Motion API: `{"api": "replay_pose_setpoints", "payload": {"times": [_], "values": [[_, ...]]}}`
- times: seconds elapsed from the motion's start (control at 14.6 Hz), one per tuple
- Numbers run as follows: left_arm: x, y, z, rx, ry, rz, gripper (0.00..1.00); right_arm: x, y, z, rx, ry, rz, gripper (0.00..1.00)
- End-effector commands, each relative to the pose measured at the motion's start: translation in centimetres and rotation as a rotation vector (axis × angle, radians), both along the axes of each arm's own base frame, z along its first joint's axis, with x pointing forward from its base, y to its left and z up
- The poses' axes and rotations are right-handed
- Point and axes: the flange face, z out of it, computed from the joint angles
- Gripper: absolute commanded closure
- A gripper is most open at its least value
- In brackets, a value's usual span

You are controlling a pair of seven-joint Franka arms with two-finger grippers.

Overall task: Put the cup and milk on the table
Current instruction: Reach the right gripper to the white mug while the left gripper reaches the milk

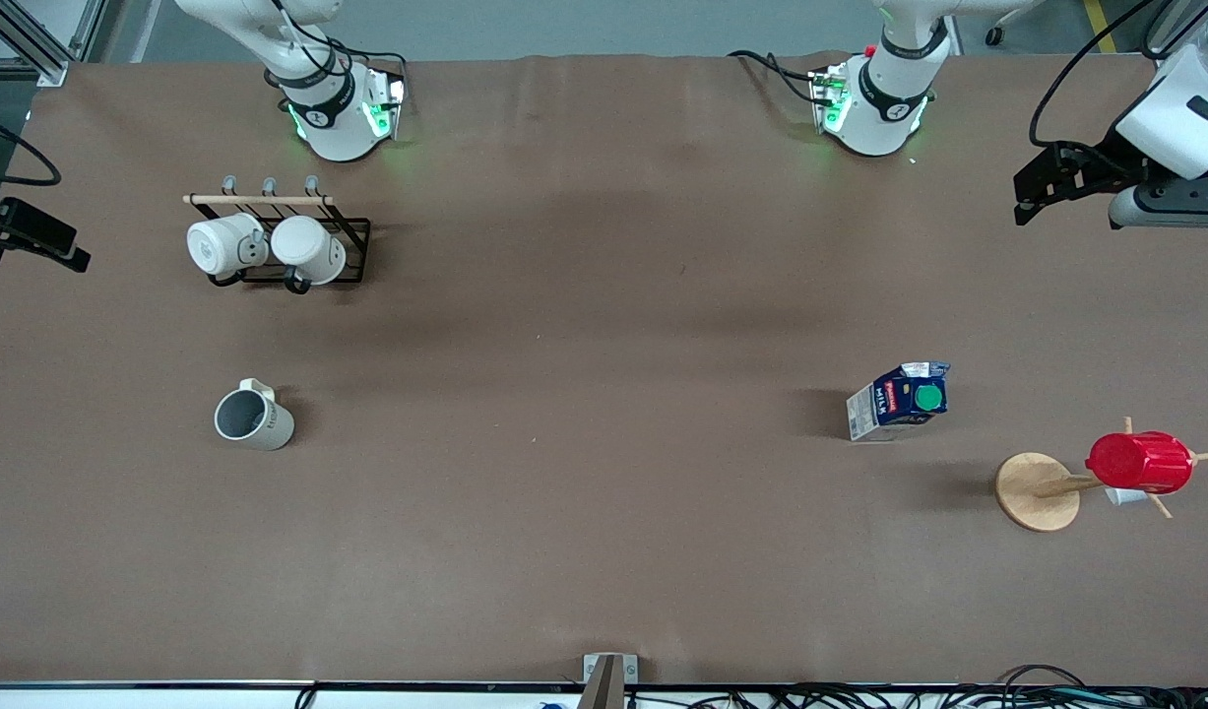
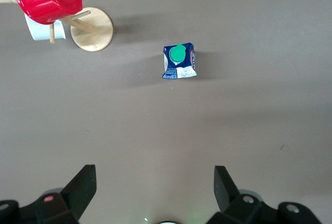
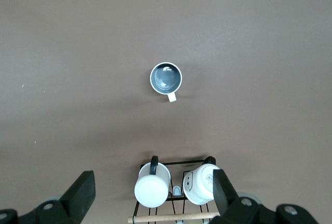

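Already the cup (image 1: 254, 418) and milk (image 1: 897, 401) stand on the counter (image 1: 604, 551), cup nearer the front camera than the mug rack (image 1: 279, 241), left gripper (image 2: 154, 185) and right gripper (image 3: 154, 189) fingers spread, empty; your stray descent could topple either.

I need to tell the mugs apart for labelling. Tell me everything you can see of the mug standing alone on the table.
The cup is an off-white mug with a grey inside, a small handle and faint grey lettering on its side. It looks empty, stands upright, mouth up, on the brown table toward the right arm's end, nearer the front camera than the black rack. Nothing else touches it.
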Motion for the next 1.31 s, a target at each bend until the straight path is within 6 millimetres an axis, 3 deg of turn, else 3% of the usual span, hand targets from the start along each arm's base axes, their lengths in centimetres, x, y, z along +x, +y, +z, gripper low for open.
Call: {"api": "replay_pose_setpoints", "payload": {"times": [0.0, 0.14, 0.27, 0.34, 0.55, 0.69, 0.82, 0.96, 1.24], "values": [[0.1, 0.2, 0.3, 0.005, 0.004, -0.002, 0.00, -0.3, -0.3, 0.1, -0.002, -0.001, 0.001, 0.00], [0.3, 0.1, 0.4, 0.001, 0.003, -0.002, 0.00, -0.3, -0.4, 0.1, -0.003, -0.003, 0.000, 0.00], [1.8, 0.1, -0.6, 0.001, 0.017, 0.009, 0.00, -0.3, -0.3, 0.1, -0.002, -0.001, 0.001, 0.00], [3.9, 0.4, -1.7, -0.004, 0.031, 0.013, 0.00, -0.3, -0.4, 0.1, -0.003, -0.003, 0.000, 0.00], [7.3, 0.2, -6.5, -0.014, 0.058, 0.023, 0.00, -0.3, -0.4, 0.0, -0.002, -0.001, 0.000, 0.00], [8.8, 0.0, -10.2, -0.016, 0.040, 0.019, 0.00, 0.6, -0.3, -1.9, 0.000, 0.034, 0.001, 0.00], [9.2, -0.2, -14.7, -0.017, 0.009, 0.014, 0.00, 2.5, -0.6, -4.8, 0.001, 0.050, 0.017, 0.00], [9.1, -0.3, -18.3, -0.027, -0.030, 0.015, 0.00, 4.3, -1.4, -9.4, 0.008, 0.078, 0.093, 0.00], [9.9, -1.0, -23.9, -0.038, -0.033, 0.134, 0.00, 4.9, -2.1, -19.3, 0.001, 0.035, 0.117, 0.00]]}}
